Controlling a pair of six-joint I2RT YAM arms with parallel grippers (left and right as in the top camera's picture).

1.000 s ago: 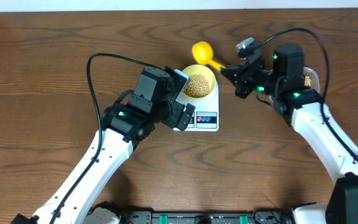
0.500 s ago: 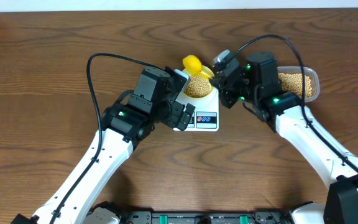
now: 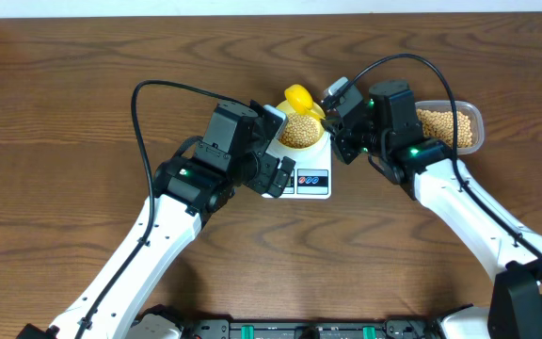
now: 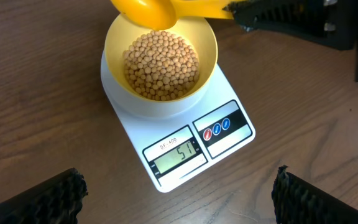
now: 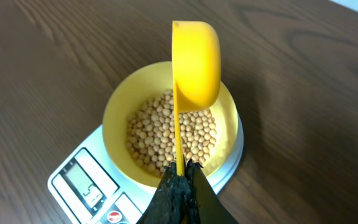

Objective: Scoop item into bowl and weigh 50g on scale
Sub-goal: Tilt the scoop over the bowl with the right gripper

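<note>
The pale yellow bowl [image 4: 114,37] stands on the white scale [image 4: 138,137] and holds a heap of tan beans [image 4: 160,65]. The display [image 4: 178,154] reads 51. My right gripper [image 5: 179,171] is shut on the thin handle of a yellow scoop [image 5: 196,62], which is turned on its side just above the beans [image 5: 148,134] in the bowl [image 5: 114,118]. My left gripper [image 4: 179,199] hangs open above the left edge of the scale, with nothing between its fingers. From overhead, both grippers flank the scale [image 3: 312,179].
A clear plastic tub [image 3: 450,127] of more beans sits at the back right, behind my right arm. My left arm's black cable loops over the table at the left. Bare wooden table lies all round the scale.
My right gripper has lowered the yellow scoop a little towards the bowl, uncovering more of the tub. The left arm has stayed still.
</note>
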